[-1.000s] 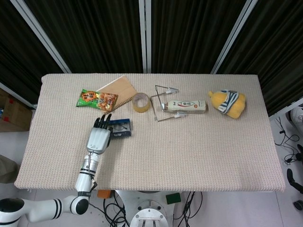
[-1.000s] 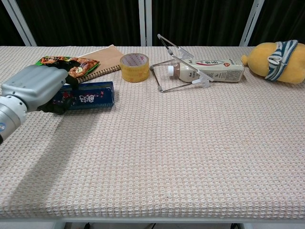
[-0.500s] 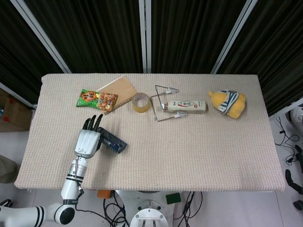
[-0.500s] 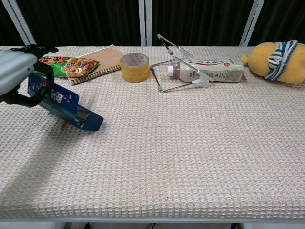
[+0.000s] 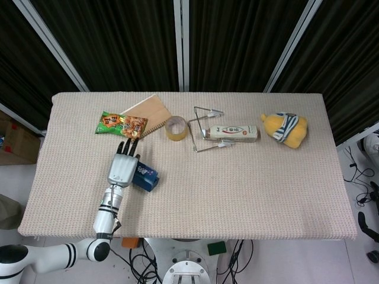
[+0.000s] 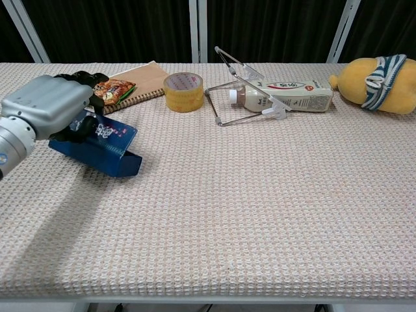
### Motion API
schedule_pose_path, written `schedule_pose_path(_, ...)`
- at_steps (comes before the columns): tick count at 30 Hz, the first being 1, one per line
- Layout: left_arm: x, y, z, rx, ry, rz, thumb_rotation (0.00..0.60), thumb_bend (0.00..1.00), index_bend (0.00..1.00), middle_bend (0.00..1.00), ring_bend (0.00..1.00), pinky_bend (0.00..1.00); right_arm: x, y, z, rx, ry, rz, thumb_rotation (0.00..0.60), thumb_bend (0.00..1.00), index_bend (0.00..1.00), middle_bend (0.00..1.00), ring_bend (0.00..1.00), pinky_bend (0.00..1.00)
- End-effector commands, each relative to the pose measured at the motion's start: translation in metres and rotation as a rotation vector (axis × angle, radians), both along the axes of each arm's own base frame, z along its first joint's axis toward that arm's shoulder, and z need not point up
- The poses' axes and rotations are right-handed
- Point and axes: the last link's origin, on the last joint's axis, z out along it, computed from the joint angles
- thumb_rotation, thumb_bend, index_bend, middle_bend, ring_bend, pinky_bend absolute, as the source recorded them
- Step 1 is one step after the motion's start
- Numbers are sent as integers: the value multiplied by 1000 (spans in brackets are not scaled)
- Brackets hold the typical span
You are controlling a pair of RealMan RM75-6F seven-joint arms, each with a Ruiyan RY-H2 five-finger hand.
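The left hand grasps a dark blue rectangular carton, tilted, its low corner on the woven beige table. Judging by that tilt, a firm, level grip would stop it pivoting. The right hand is out of sight.

A rectangular table covered in beige woven cloth stands before black pleated curtains crossed by pale metal poles. Left of the table, a brown cardboard box sits on the grey floor; black cables trail to its right.
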Motion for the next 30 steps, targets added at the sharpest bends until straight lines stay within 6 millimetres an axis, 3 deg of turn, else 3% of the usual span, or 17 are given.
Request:
schedule_pose_path(1,0,1,-4,-4,14,2,600,487,656,0,0,132,-1,0,0,-1,0,-2,600,477,0,0,0,0)
schedule_pose_path(3,-2,0,-6,-5,29,-1,600,470,475,0,0,131,-1,0,1,-3,1,-2,600,477,0,0,0,0)
schedule_pose_path(6,-4,-2,-5,-14,44,6,600,427,123,0,0,129,-1,1,2,-6,3,-1,600,477,0,0,0,0)
schedule_pose_path(8,-6,-2,-4,-17,50,18,600,399,19,0,0,127,-1,1,2,-6,3,0,600,477,0,0,0,0)
schedule_pose_path(18,-2,-7,10,26,8,-15,600,287,0,0,0,121,2,1,1,-7,3,9,600,477,0,0,0,0)
schedule_pose_path(22,3,-18,36,115,-85,-53,600,207,0,0,0,122,4,2,4,-18,4,19,600,477,0,0,0,0)
schedule_pose_path(25,-7,-38,66,170,-168,-89,599,183,0,0,0,125,5,4,8,-28,6,24,600,477,0,0,0,0)
schedule_pose_path(27,-25,-54,88,192,-209,-97,551,179,0,0,0,126,4,5,9,-32,5,25,600,477,0,0,0,0)
schedule_pose_path(29,-53,-76,111,210,-242,-55,363,179,0,0,0,126,1,7,10,-30,4,22,600,477,0,0,0,0)
schedule_pose_path(30,-64,-85,119,210,-258,-34,298,179,0,0,0,125,0,8,9,-28,4,21,600,476,0,0,0,0)
